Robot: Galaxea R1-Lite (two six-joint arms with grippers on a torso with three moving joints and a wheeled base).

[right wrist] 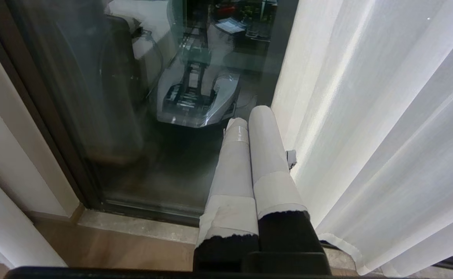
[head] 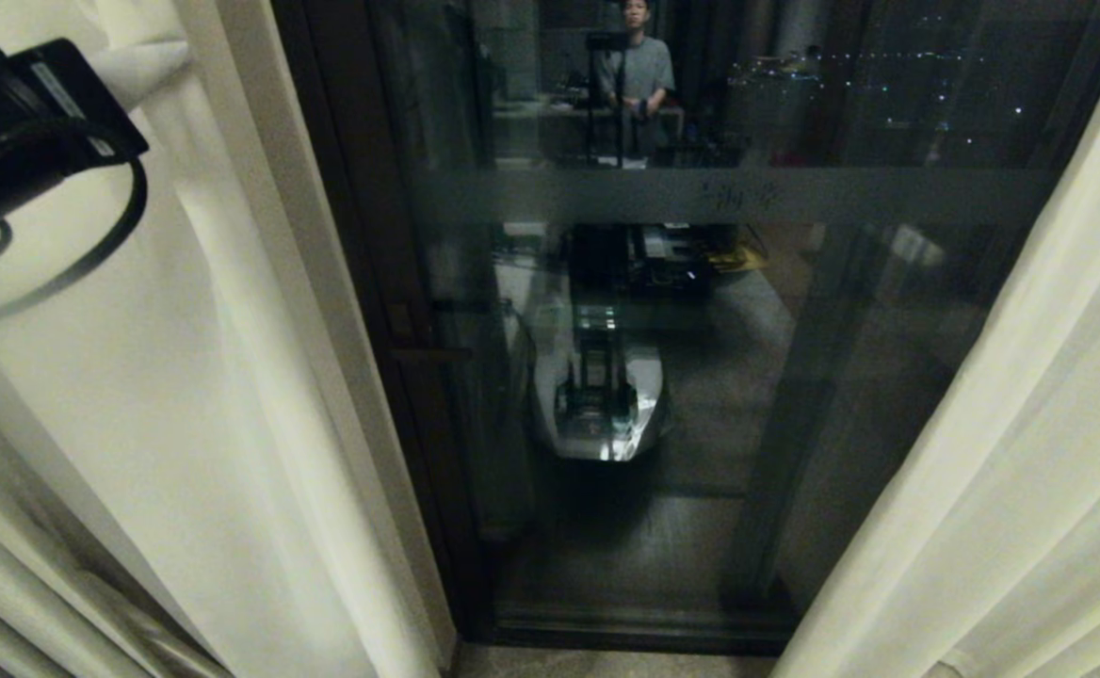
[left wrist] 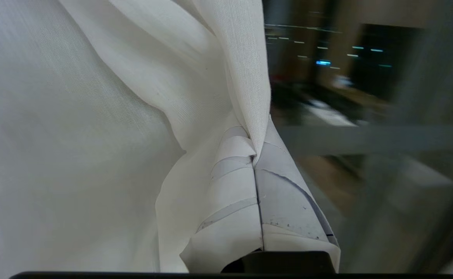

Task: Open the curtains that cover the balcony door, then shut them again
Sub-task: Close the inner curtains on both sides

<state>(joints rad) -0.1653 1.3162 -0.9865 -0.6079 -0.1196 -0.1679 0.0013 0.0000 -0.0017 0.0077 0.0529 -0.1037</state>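
Clamped between my left gripper's (left wrist: 254, 162) taped fingers was a fold of the cream-white woven curtains (left wrist: 94, 116), bunched left of the dark-framed glass balcony door (head: 701, 377). I had the right gripper (right wrist: 249, 124) pressed together and empty, low beside the sheer white panel (right wrist: 385, 116).

The curtains (head: 183, 395) hang either side of the balcony door (head: 663, 377).

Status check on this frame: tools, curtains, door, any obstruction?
Left tool shut on left curtain. Right tool shut, empty, low beside right curtain. Balcony door uncovered between them. Nothing in the way.
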